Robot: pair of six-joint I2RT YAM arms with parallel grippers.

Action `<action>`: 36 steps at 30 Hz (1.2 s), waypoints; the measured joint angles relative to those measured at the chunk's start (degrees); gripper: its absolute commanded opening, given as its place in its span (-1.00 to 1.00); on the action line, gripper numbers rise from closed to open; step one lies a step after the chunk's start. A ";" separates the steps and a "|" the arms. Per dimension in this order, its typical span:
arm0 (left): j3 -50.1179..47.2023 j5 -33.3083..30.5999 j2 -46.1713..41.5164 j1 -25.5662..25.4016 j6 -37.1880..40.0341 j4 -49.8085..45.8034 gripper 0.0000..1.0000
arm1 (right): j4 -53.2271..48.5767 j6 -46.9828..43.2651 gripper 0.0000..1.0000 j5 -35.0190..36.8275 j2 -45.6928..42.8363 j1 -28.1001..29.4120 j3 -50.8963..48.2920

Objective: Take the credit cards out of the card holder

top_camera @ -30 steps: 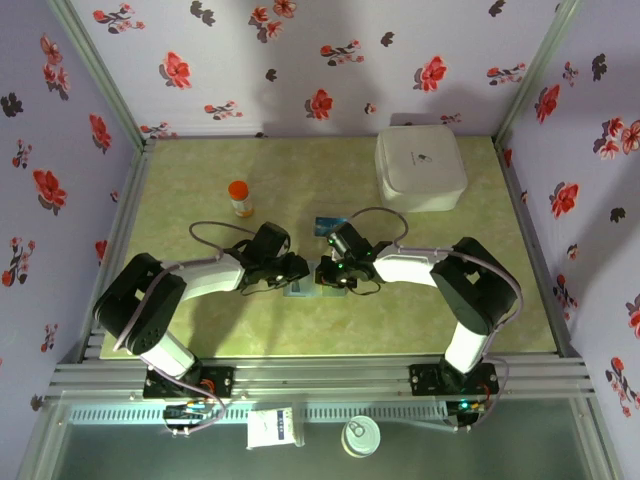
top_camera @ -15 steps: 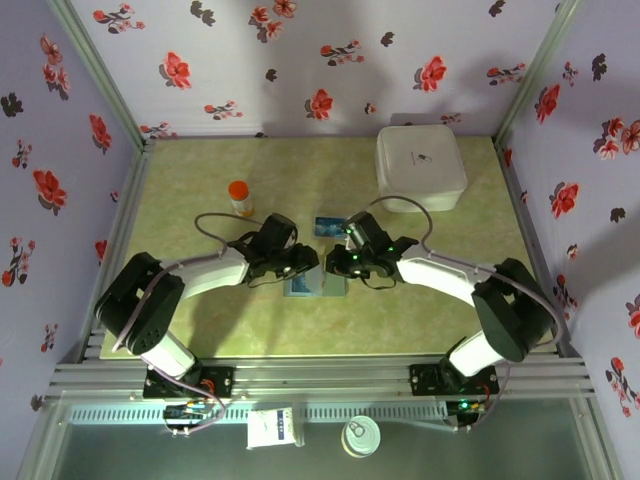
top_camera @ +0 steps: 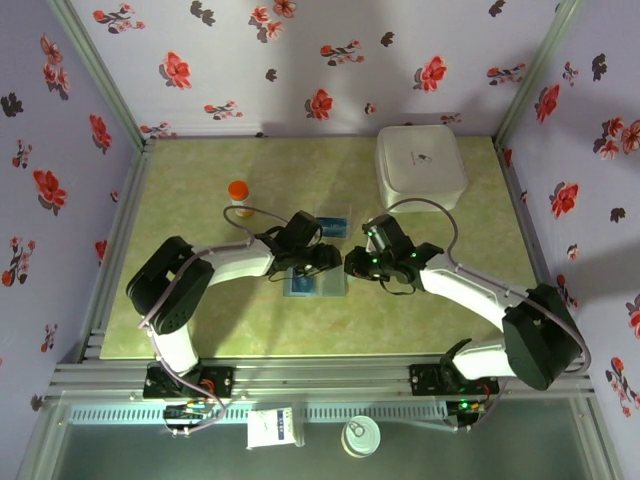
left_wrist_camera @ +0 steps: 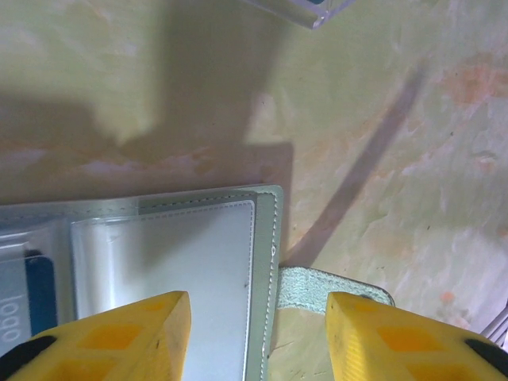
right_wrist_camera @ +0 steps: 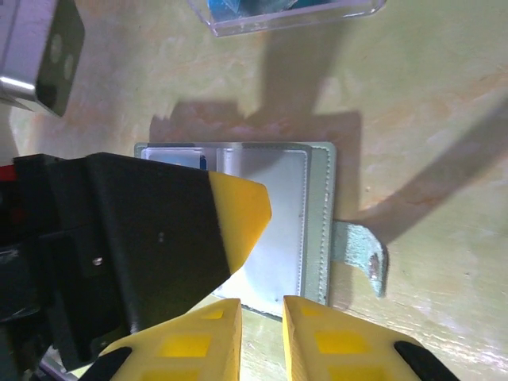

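Left wrist view: the open card holder (left_wrist_camera: 198,278) lay flat at mid-table, a dark blue credit card (left_wrist_camera: 37,290) tucked in one pocket. Just beyond, a clear case (top_camera: 333,222) held a teal card (right_wrist_camera: 238,6). Both arms reached inward. The left gripper (left_wrist_camera: 255,305) hovered over the holder, fingers spread wide and empty. The right gripper (right_wrist_camera: 262,305) hung at its edge, parted by a slit.

Card holder (left_wrist_camera: 198,254) partly off-frame

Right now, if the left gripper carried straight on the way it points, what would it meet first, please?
Probably the card holder: one of the left gripper's fingers is over its clear pocket, the other over bare table by the strap; depth is unclear.
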 measured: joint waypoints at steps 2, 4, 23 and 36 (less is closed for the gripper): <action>0.26 -0.02 0.55 -0.07 0.00 -0.11 -0.03 | -0.48 -0.20 -0.57 0.22 -0.63 -0.11 0.00; 0.26 -0.02 0.63 -0.07 0.00 -0.35 -0.03 | -0.87 -0.52 -0.56 0.26 -1.01 -0.11 0.00; -8.63 -0.20 -9.90 4.52 0.13 0.02 -0.05 | 1.01 0.59 -0.58 -0.92 11.61 4.09 5.51; -20.04 0.90 -18.36 12.37 0.28 1.75 -0.18 | 1.99 1.99 -0.59 -2.08 25.40 8.20 17.16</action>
